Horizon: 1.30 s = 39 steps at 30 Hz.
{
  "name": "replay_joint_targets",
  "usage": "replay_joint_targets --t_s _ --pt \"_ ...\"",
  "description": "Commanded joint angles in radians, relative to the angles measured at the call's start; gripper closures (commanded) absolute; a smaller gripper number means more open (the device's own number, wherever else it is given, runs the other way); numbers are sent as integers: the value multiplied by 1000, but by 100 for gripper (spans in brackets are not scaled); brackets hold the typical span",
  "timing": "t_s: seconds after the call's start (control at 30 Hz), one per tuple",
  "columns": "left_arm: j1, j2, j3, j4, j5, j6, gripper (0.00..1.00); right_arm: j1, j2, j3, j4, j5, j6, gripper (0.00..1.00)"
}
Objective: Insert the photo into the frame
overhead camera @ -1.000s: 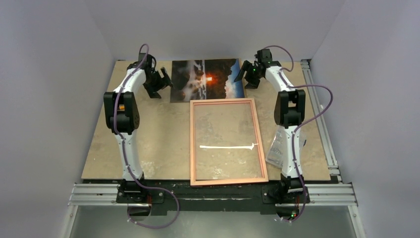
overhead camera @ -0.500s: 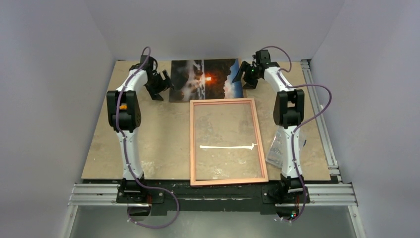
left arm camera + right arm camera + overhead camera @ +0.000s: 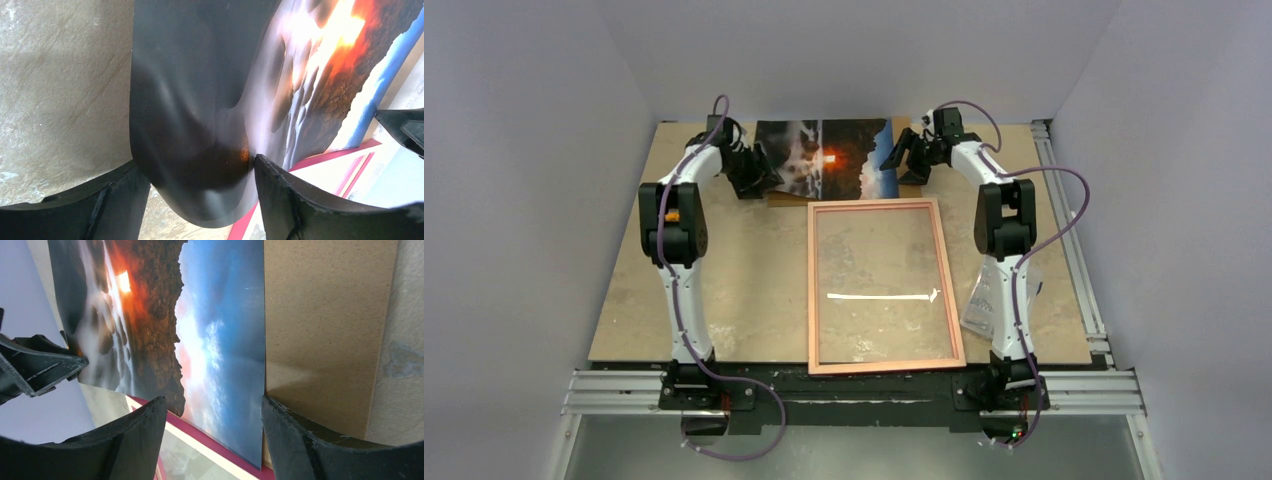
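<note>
Left gripper (image 3: 197,165) clamps bowed left edge of photo (image 3: 824,160), jaws wide. Right gripper (image 3: 214,401) straddles right edge, grip unclear. Two-sided support probably for carrying it to near frame (image 3: 810,290).

Table (image 3: 724,280): tan, mottled top, with a metal rail along its right side.

Lying directly on it:
- the frame (image 3: 812,290), flat, right of centre, long side running front to back, its near end at the table's near edge; the tabletop shows through its pane
- a brown backing board (image 3: 325,330), flat at the far edge, seen only in part
- a clear sheet (image 3: 984,300), just right of the frame
</note>
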Motion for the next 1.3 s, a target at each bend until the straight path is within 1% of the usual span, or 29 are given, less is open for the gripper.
replay_joint_targets --t_s 0.0,0.07,0.1,0.17,0.27,0.4,0.5,0.57,0.67,0.77,0.8,0.87,1.0,1.07,1.13,1.2,1.23,1.27 --pt "0 -64 -73 56 19 -1 33 15 -35 -22 11 -62 19 32" --pt "0 -93 -109 81 18 -11 40 15 -38 -27 15 -73 21 32" --pt "23 -106 -127 91 20 -16 44 15 -41 -36 22 -80 22 32" --pt "32 -144 -158 114 21 -27 51 14 -52 -49 39 -93 28 32" --pt "39 -192 -197 143 33 -39 58 15 -62 -54 53 -113 33 32" --pt "46 -263 -238 167 79 -64 59 15 -92 -62 56 -126 29 32" --pt "49 -353 -290 207 98 -81 61 14 -126 -76 54 -131 22 31" --pt "48 -413 -296 210 107 -79 62 13 -159 -92 54 -133 14 31" --pt "47 -509 -296 197 141 -66 68 11 -224 -129 54 -134 5 31" --pt "37 -590 -309 183 176 -58 80 8 -292 -181 60 -135 -1 31" --pt "30 -612 -312 174 183 -52 83 9 -315 -201 65 -135 -4 30" --pt "11 -656 -320 150 187 -37 86 6 -359 -244 68 -136 -10 30" --pt "-67 -738 -371 119 159 -16 92 8 -442 -332 76 -148 -21 30" --pt "-98 -775 -413 114 126 -12 91 7 -480 -376 80 -138 -30 30" --pt "-107 -800 -462 118 92 -20 77 7 -515 -417 80 -114 -41 29" --pt "-101 -807 -496 114 49 -24 60 7 -525 -439 70 -89 -57 29" --pt "-96 -800 -503 106 29 -21 53 6 -521 -439 61 -74 -64 28" --pt "-89 -785 -506 104 18 -22 48 7 -512 -431 51 -62 -75 28"
